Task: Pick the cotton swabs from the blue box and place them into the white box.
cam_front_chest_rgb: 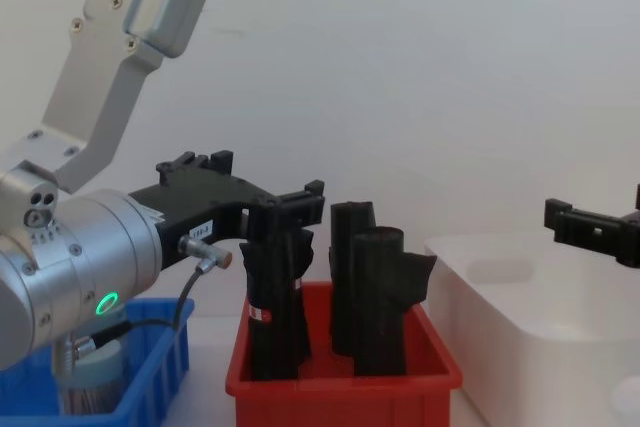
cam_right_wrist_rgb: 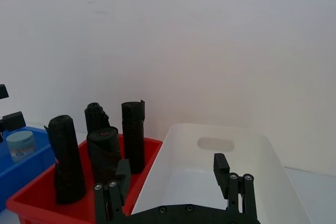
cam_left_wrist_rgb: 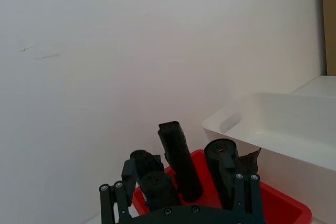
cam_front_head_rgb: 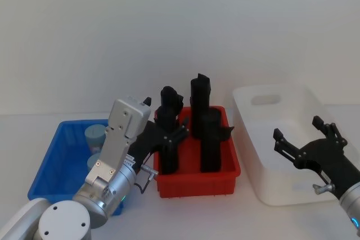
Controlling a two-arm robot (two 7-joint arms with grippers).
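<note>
The blue box (cam_front_head_rgb: 53, 158) sits at the left with two cotton swabs tubs, one (cam_front_head_rgb: 95, 134) at the back and one (cam_front_head_rgb: 94, 162) partly hidden by my left arm. A tub (cam_right_wrist_rgb: 20, 145) also shows in the right wrist view, and one (cam_front_chest_rgb: 93, 384) in the chest view. My left gripper (cam_front_head_rgb: 163, 121) is open and holds nothing, raised between the blue box and the red bin (cam_front_head_rgb: 197, 181). The white box (cam_front_head_rgb: 253, 117) stands at the right. Above its near right side my right gripper (cam_front_head_rgb: 298, 129) hangs open and holds nothing.
The red bin (cam_front_chest_rgb: 340, 379) between the two boxes holds several tall black rolled bundles (cam_front_head_rgb: 200, 96) that stand well above its rim, close to my left gripper (cam_front_chest_rgb: 262, 192). A plain white wall rises behind the table.
</note>
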